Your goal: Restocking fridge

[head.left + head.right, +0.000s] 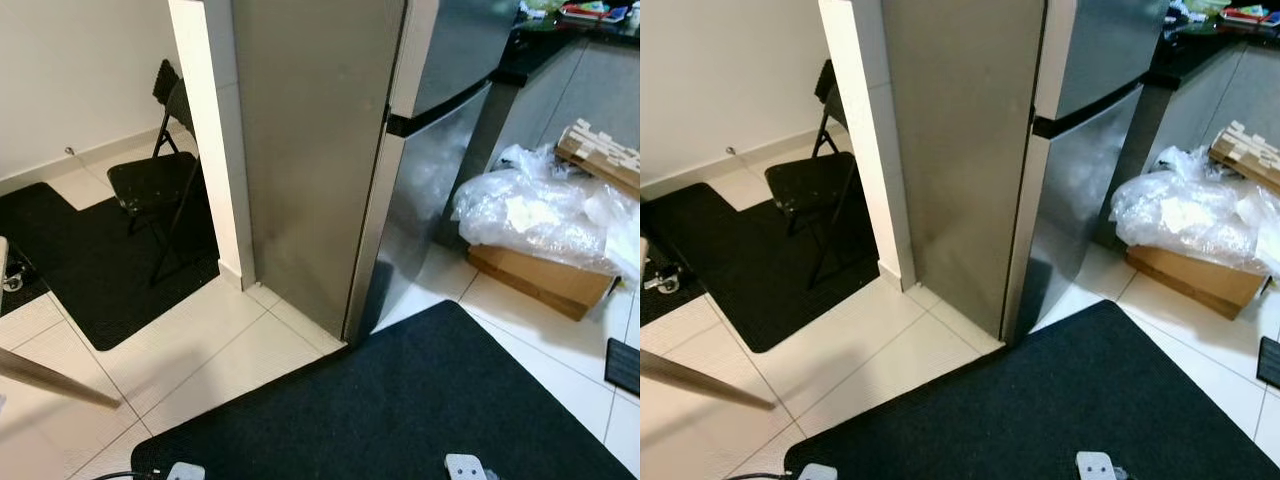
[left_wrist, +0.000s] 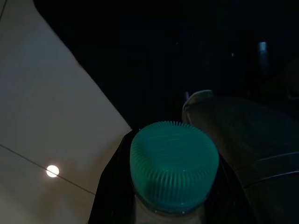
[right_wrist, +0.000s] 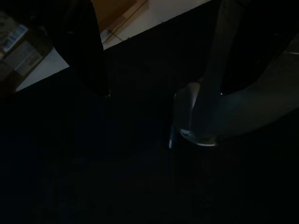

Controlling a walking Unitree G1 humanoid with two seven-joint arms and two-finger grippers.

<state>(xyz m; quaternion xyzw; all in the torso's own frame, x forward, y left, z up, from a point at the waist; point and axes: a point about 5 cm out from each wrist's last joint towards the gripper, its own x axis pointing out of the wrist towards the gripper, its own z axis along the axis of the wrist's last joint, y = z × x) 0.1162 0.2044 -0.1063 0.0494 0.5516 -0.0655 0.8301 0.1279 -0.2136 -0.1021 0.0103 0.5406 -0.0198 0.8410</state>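
at the far left of the head views a black folding chair (image 1: 160,170) stands on a black floor mat (image 1: 70,255) beside a white wall, with a white pillar (image 1: 215,150) just to its right. against that pillar stands the stainless-steel fridge (image 1: 320,150), seen from its corner: the plain side panel faces the camera, and the doors (image 1: 450,110), both closed, run away to the right with a dark band between the upper and lower one. pale floor tiles (image 1: 215,355) lie before the fridge, and a second black mat (image 1: 400,400) covers the floor nearest the robot. right of the fridge, crumpled clear plastic wrap (image 1: 545,205) is heaped over a flat cardboard box (image 1: 540,280) on the tiles, with a box of pale pieces (image 1: 600,155) behind it and a dark worktop (image 1: 560,35) with small clutter at the top right.

the left wrist view is dim; the left hand (image 2: 173,205) is clenched round the neck of a bottle with a ribbed green cap (image 2: 174,163), held low over the dark mat and pale tile. the right wrist view is very dark; the right hand (image 3: 149,84) hangs over the mat, and i cannot tell how its fingers are set.
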